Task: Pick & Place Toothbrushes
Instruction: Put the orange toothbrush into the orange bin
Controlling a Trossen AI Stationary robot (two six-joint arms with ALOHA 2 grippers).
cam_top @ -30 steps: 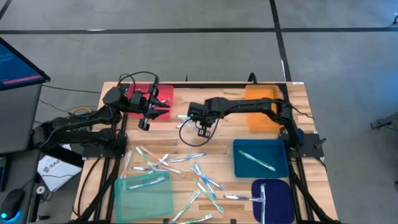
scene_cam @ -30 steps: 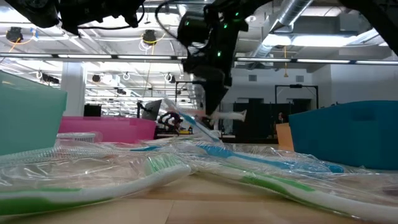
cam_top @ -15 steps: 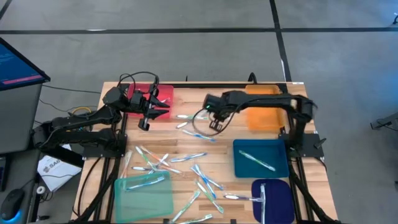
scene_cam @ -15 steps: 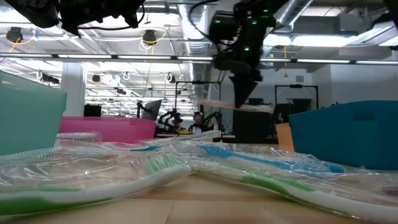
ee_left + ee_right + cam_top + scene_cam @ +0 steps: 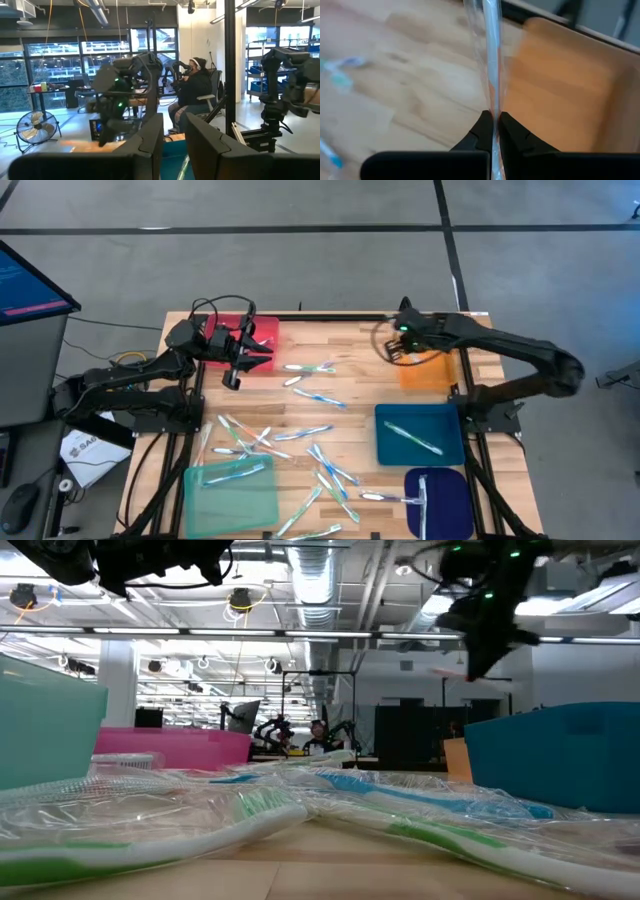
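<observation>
The right gripper point(image 5: 404, 332) is above the far part of the table point(image 5: 350, 395), at the left edge of the orange tray point(image 5: 428, 370); its fingers point(image 5: 481, 131) are pressed together on a wrapped brush point(image 5: 491, 65), which is thin and clear and sticks out forward past the fingertips, over the border between wood and tray; the orange tray seems to have nothing inside, as far as the high view shows; the left gripper point(image 5: 262, 354) waits at the far left, over the edge of the pink tray point(image 5: 262, 332); its fingers point(image 5: 147, 142) stand a little apart, with nothing between them; what lies in the pink tray I cannot tell, the arm covers much of it; the blue tray point(image 5: 418, 434) at the right holds one brush point(image 5: 411, 437) lying slanted; the dark blue tray point(image 5: 440, 500) at the near right has one brush point(image 5: 423, 496) across it, and another brush point(image 5: 385, 497) lies just beside it, with one end reaching the tray's left rim; the green tray point(image 5: 230, 486) at the near left holds one brush point(image 5: 232, 472); many loose brushes point(image 5: 300, 450) are scattered on the wood in the middle, and three more point(image 5: 310, 368) lie farther back, between the two grippers; in the left wrist view a seated person point(image 5: 196, 92) shows in the room behind
</observation>
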